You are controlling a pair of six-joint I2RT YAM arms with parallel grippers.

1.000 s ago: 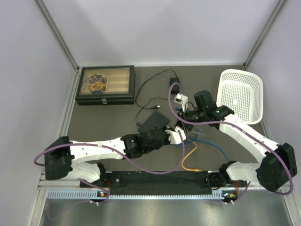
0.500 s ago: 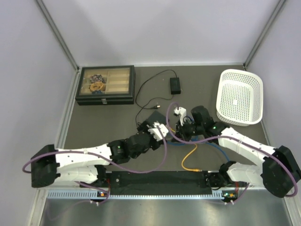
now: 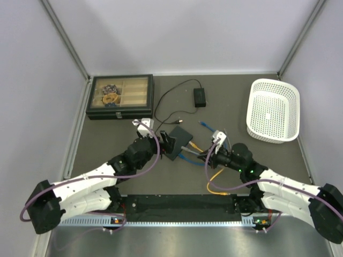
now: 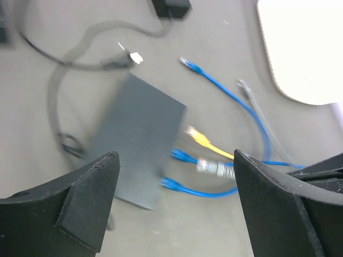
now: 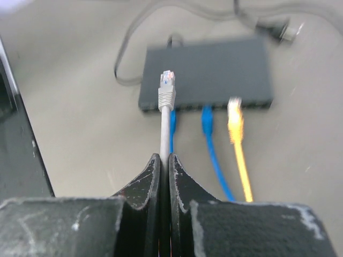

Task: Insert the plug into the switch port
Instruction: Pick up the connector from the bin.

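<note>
left gripper: released, jaws wide apart, hovering over the switch, touching nothing
right gripper: clenched on the grey cable just behind its plug
plug: clear-tipped, pointing at the switch, near its edge but not inserted
switch port: on the switch edge facing the right gripper
switch: flat on the counter, between the two arms
other leads: blue plugs and a yellow plug at that same edge; whether seated, cannot tell
far side: power brick, compartment case, white basket
</note>
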